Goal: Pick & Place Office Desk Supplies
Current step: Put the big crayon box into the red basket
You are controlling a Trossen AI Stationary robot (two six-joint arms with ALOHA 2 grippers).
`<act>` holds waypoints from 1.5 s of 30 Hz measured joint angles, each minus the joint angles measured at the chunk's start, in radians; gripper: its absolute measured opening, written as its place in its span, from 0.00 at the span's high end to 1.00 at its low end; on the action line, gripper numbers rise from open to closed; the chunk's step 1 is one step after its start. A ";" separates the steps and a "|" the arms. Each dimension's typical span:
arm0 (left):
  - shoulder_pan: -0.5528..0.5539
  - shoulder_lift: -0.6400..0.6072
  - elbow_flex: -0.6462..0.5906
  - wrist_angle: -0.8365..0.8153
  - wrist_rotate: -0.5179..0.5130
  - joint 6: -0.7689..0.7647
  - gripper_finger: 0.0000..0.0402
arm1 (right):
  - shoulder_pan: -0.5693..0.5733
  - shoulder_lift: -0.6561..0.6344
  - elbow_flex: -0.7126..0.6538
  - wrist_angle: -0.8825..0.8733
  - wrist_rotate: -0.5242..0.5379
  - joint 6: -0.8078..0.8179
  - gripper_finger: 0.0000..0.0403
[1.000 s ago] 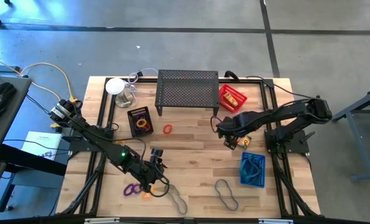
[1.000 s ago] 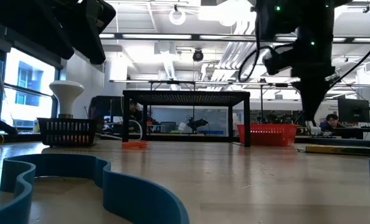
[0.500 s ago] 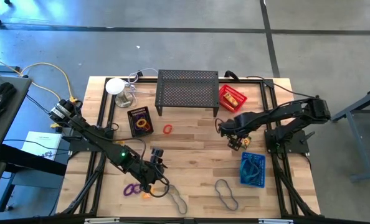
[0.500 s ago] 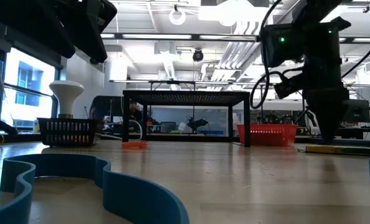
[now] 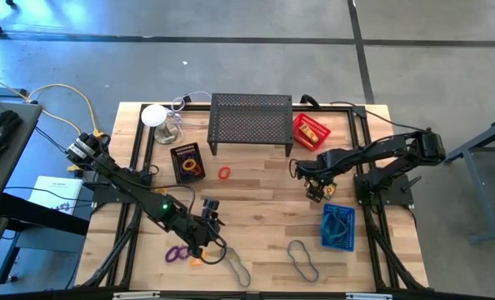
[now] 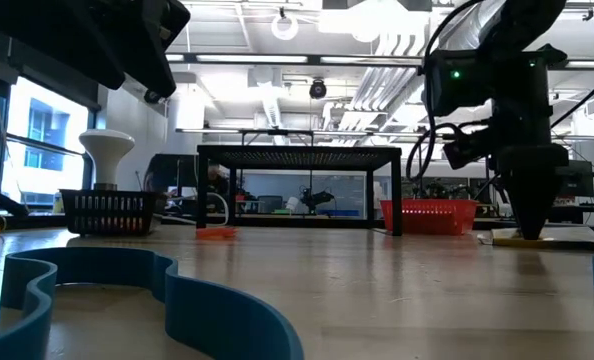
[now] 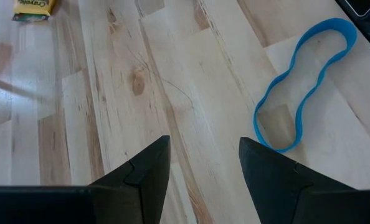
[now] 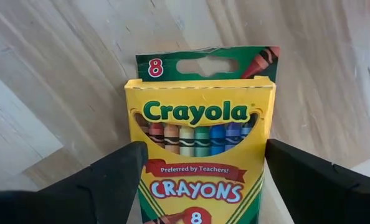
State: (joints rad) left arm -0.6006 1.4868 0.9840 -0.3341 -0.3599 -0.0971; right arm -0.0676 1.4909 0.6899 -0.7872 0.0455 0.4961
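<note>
The right gripper (image 5: 317, 191) has been lowered over the crayon box (image 8: 202, 152), fingers spread wide either side, nothing gripped; the box lies flat on the table (image 5: 256, 208) near the blue tray (image 5: 338, 227). The left gripper (image 7: 203, 163) hangs open near the front.

Both arms are dark, nearly black, built of jointed tubular segments on black frame bases bolted at the table's sides. The left arm (image 5: 139, 193) carries a small green indicator light partway along, with a yellow cable and a metallic ribbed fitting at its base. The right arm (image 5: 381, 154) shows a green light on its wrist housing and looping black cables, and both arms' fingers are flat, matte black wedges
</note>
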 joint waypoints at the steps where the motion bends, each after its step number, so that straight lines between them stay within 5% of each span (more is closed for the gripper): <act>1: 0.000 0.000 0.000 0.000 0.000 0.000 0.54 | -0.002 0.000 0.000 0.001 -0.003 0.000 0.19; 16: 0.000 0.000 0.000 -0.001 0.002 -0.005 0.54 | 0.000 0.003 -0.002 0.037 0.006 0.002 0.19; 32: 0.000 0.000 0.000 -0.002 0.002 -0.009 0.54 | -0.042 0.005 -0.002 0.005 0.180 0.180 0.19; 45: 0.000 0.000 0.000 -0.002 0.002 -0.027 0.54 | -0.117 0.043 0.004 0.009 0.034 0.290 0.19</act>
State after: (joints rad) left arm -0.6006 1.4868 0.9840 -0.3363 -0.3580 -0.1246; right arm -0.1841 1.5343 0.6936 -0.7777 0.0791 0.7866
